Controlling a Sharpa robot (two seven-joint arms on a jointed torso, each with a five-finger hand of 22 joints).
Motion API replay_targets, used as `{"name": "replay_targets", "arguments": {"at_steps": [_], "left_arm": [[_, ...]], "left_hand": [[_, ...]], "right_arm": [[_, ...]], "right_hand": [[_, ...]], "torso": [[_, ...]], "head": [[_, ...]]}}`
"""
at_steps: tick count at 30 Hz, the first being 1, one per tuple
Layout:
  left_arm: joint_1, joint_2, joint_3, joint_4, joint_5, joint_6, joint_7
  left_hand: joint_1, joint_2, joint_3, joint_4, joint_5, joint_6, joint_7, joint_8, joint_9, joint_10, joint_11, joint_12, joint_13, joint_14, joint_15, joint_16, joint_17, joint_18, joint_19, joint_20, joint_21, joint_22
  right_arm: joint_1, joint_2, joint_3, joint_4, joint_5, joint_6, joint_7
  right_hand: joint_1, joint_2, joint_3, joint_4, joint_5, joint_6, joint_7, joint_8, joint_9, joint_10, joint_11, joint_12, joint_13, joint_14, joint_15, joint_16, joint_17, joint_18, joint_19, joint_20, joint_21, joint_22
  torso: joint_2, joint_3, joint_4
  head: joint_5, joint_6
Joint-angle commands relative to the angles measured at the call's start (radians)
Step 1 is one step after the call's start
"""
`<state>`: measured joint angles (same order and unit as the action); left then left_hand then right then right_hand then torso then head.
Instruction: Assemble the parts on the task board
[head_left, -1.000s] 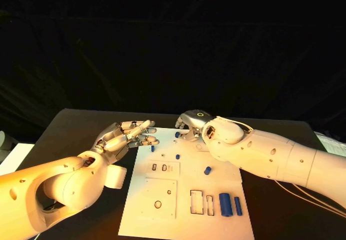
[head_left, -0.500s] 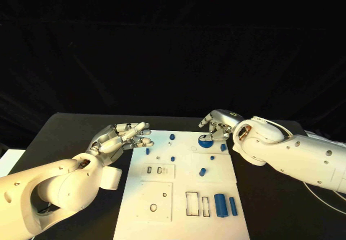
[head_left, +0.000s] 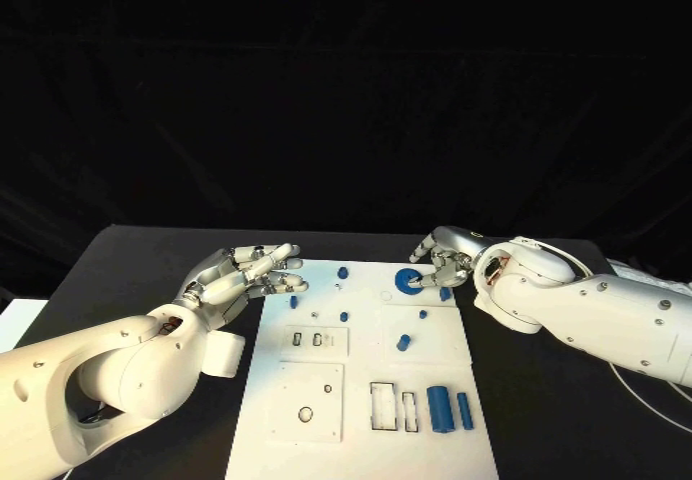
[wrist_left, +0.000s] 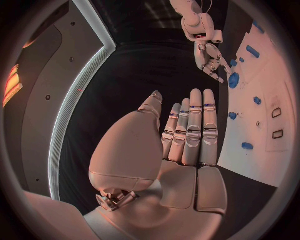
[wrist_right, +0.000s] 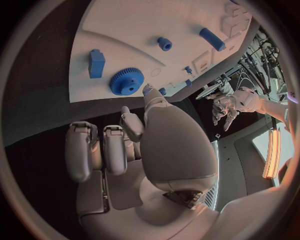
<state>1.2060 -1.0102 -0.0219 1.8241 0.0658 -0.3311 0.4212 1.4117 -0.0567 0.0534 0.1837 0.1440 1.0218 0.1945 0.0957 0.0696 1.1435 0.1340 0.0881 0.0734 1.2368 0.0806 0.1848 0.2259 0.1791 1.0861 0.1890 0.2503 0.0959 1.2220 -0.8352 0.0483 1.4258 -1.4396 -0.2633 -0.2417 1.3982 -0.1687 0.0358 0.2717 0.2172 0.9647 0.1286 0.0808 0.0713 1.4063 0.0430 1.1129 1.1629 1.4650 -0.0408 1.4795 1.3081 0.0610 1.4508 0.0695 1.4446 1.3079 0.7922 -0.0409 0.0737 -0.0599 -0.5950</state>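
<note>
Near edge of the task board (head_left: 361, 440): two blue cylinders (head_left: 450, 410) lie beside two rectangular slots (head_left: 394, 406), both slots unfilled. Mid-board, a small blue peg (head_left: 404, 343) lies loose. Far end: blue gear (head_left: 408, 280) flat on the board, right hand (head_left: 440, 265) just beside it, fingers loosely curled, holding nothing. Left hand (head_left: 242, 275) hovers off the board's left edge, fingers straight, holding nothing. Looks like the gear step; next probably needs a clean pinch on the gear.

Non-task items in view

We see a black table (head_left: 159, 255) under the work area, a black backdrop (head_left: 346, 110) behind it, and a white cable (head_left: 649, 385) lying across the table surface near its right edge.
</note>
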Motion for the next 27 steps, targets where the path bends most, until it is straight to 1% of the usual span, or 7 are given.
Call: {"name": "replay_targets", "arguments": {"at_steps": [1,5,10,15,21,23,27], "left_arm": [[0.001,0.003,0.0,0.0,0.002,0.023,0.003],[0.001,0.003,0.0,-0.001,0.002,0.023,0.003],[0.001,0.004,0.0,-0.002,0.002,0.023,0.002],[0.001,0.005,0.0,-0.003,0.002,0.024,0.002],[0.001,0.006,0.0,-0.004,0.002,0.024,0.002],[0.001,0.006,0.0,-0.005,0.002,0.024,0.002],[0.001,0.006,0.0,-0.005,0.002,0.025,0.001]], "left_hand": [[0.005,0.006,-0.002,-0.006,-0.003,-0.001,0.003,-0.007,0.0,-0.005,0.003,-0.004,-0.001,0.005,-0.001,-0.004,0.001,0.004,0.008,0.0,-0.006,-0.001],[0.005,0.006,-0.002,-0.006,-0.003,-0.001,0.003,-0.007,0.0,-0.005,0.003,-0.004,-0.001,0.005,-0.001,-0.004,0.001,0.004,0.008,0.0,-0.006,-0.001],[0.005,0.006,-0.002,-0.006,-0.003,-0.001,0.003,-0.007,0.0,-0.005,0.003,-0.004,-0.001,0.005,-0.001,-0.004,0.001,0.004,0.008,0.0,-0.006,-0.001],[0.005,0.006,-0.002,-0.006,-0.003,-0.001,0.003,-0.007,0.0,-0.005,0.003,-0.004,-0.001,0.005,-0.001,-0.004,0.001,0.004,0.008,0.0,-0.006,-0.001],[0.005,0.006,-0.002,-0.006,-0.003,-0.001,0.003,-0.007,0.0,-0.005,0.003,-0.004,-0.001,0.005,-0.001,-0.004,0.001,0.004,0.008,0.0,-0.006,-0.001],[0.005,0.006,-0.002,-0.006,-0.003,-0.001,0.003,-0.007,0.0,-0.005,0.003,-0.004,-0.001,0.005,-0.001,-0.004,0.001,0.004,0.008,0.0,-0.006,-0.001],[0.005,0.006,-0.002,-0.006,-0.003,-0.001,0.003,-0.007,0.0,-0.005,0.003,-0.004,-0.001,0.005,-0.001,-0.004,0.001,0.004,0.008,0.0,-0.006,-0.001]], "right_arm": [[-0.006,0.008,0.0,-0.007,0.006,0.047,-0.022],[-0.01,0.016,0.0,-0.019,-0.001,0.059,-0.025],[-0.013,0.02,0.0,-0.023,-0.006,0.065,-0.025],[-0.014,0.025,0.0,-0.025,-0.015,0.065,-0.026],[-0.014,0.027,0.0,-0.032,-0.023,0.054,-0.027],[-0.015,0.029,0.0,-0.035,-0.024,0.052,-0.027],[-0.015,0.035,0.0,-0.039,-0.033,0.051,-0.029]], "right_hand": [[0.009,0.002,-0.001,0.006,0.006,0.005,0.005,0.005,0.002,0.008,-0.001,0.011,0.013,0.08,0.008,0.004,0.126,-0.007,0.008,0.002,0.006,0.004],[0.017,0.007,0.0,0.003,0.01,0.01,0.004,0.009,0.002,0.014,-0.001,0.038,0.043,0.081,0.008,0.009,0.134,-0.008,0.01,0.002,0.009,0.01],[0.022,0.011,0.002,0.0,0.012,0.016,0.003,0.012,0.003,0.02,-0.001,0.061,0.066,0.082,0.008,0.014,0.141,-0.009,0.012,0.002,0.012,0.016],[0.028,0.019,0.005,-0.005,0.014,0.024,0.002,0.017,0.004,0.025,-0.002,0.081,0.088,0.083,0.007,0.019,0.148,-0.011,0.014,0.002,0.016,0.023],[0.04,0.05,0.022,-0.021,0.017,0.043,-0.001,0.025,0.005,0.033,-0.005,0.106,0.117,0.085,0.005,0.027,0.159,-0.014,0.02,0.0,0.024,0.039],[0.044,0.061,0.031,-0.027,0.006,0.049,-0.001,0.026,0.005,0.035,-0.006,0.112,0.126,0.086,0.005,0.029,0.163,-0.014,0.022,0.0,0.027,0.043],[0.045,0.072,0.043,-0.035,-0.01,0.064,-0.003,0.03,0.005,0.04,-0.007,0.125,0.14,0.087,0.004,0.033,0.169,-0.016,0.026,-0.001,0.031,0.052]], "torso": [[0.0,0.0004,-0.0004],[0.0,-0.0013,-0.0002],[0.0,0.0,-0.0004],[0.0,-0.0009,-0.0001],[0.0,-0.0009,0.0001],[0.0,-0.0015,-0.0003],[0.0,-0.001,0.0008]], "head": [[0.002,-0.002],[0.0,-0.005],[0.003,-0.008],[0.002,-0.009],[0.0,-0.009],[0.001,-0.011],[0.0,-0.013]]}}
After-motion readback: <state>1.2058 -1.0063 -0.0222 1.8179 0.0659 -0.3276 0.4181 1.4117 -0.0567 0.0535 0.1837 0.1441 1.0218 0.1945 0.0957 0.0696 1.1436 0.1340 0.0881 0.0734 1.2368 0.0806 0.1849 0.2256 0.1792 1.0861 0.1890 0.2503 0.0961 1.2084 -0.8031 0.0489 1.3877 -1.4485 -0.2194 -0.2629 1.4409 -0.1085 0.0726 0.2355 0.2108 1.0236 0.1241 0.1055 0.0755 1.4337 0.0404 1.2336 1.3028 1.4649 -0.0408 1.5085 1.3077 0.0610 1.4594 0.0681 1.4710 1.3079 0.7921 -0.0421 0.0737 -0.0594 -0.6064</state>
